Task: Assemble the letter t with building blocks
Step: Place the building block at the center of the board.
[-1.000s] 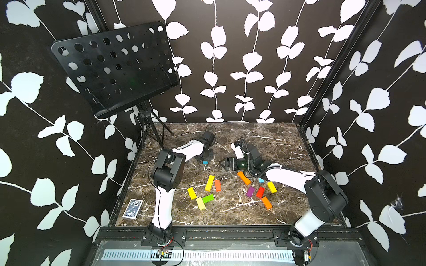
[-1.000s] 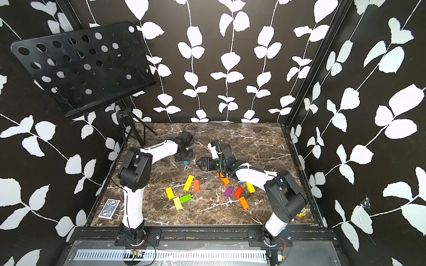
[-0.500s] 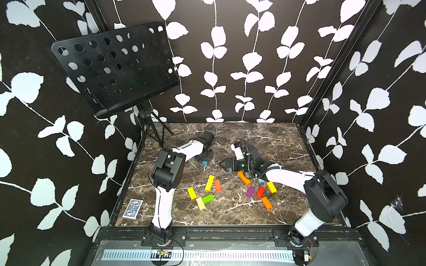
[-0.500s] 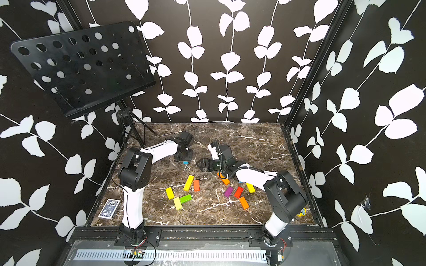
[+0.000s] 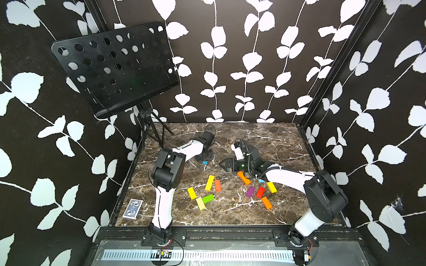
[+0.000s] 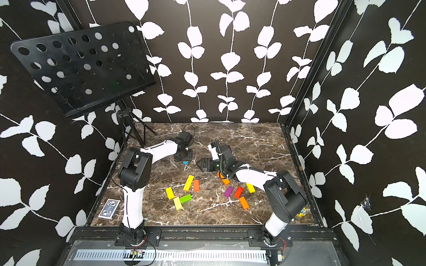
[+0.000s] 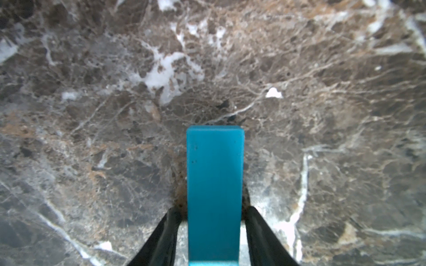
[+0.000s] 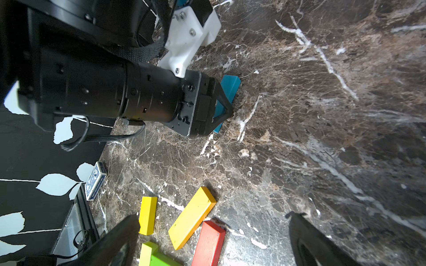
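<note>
Noted left gripper (image 7: 213, 210) part-open astride blue block (image 7: 214, 165), ungripped — right gripper (image 5: 223, 165) wide, empty. Could snag, drag block toward 6 o'clock if withdrawn askew.

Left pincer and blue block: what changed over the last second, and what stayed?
The left pincer has eased open off the blue block, letting it go on the table; slivers of table show at either side. The right pincer, wide open and empty, barely moved. The blue block and the scattered blocks stayed put.
</note>
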Controlling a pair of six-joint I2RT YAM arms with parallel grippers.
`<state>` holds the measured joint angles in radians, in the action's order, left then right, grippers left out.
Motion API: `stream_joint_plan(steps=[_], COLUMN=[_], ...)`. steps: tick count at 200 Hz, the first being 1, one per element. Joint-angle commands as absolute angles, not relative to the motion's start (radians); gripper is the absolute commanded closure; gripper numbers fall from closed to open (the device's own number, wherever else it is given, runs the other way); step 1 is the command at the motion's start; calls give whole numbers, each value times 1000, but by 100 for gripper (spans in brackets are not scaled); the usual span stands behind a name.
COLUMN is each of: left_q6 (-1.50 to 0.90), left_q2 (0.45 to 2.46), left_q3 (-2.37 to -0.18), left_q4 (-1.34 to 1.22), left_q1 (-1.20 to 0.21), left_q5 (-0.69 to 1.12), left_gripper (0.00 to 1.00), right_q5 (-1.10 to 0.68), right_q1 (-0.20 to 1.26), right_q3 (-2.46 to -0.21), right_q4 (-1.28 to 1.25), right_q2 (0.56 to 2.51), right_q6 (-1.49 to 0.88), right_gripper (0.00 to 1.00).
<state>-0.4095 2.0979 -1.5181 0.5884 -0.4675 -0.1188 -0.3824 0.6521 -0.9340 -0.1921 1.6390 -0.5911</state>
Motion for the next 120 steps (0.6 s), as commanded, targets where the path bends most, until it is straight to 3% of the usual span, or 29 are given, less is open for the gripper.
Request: stream_joint_plan(steps=[1,77,102,120], left_q6=[-396,-379,-368,-365], left_q2=[2084,1993,1949,1913], left_q3=[-1528,-1466,-1437,-1410], left_q4=[614,555,542,531], left_q1=[-460,-461,-467,-478], left_q5=[-109,-92,-90,-100], left_gripper=[48,42,34,23], right_q5=[-399,-339,-284,-273], right_q1=[646,647,649,649], right_q3=[-918,-909,-906,-900], right_q4=[-233,-165,-124,-110], right_q2=[1647,1610,1608,1608], right_q6=[-588,-552,-551,-564], right_gripper=[1,1,1,1])
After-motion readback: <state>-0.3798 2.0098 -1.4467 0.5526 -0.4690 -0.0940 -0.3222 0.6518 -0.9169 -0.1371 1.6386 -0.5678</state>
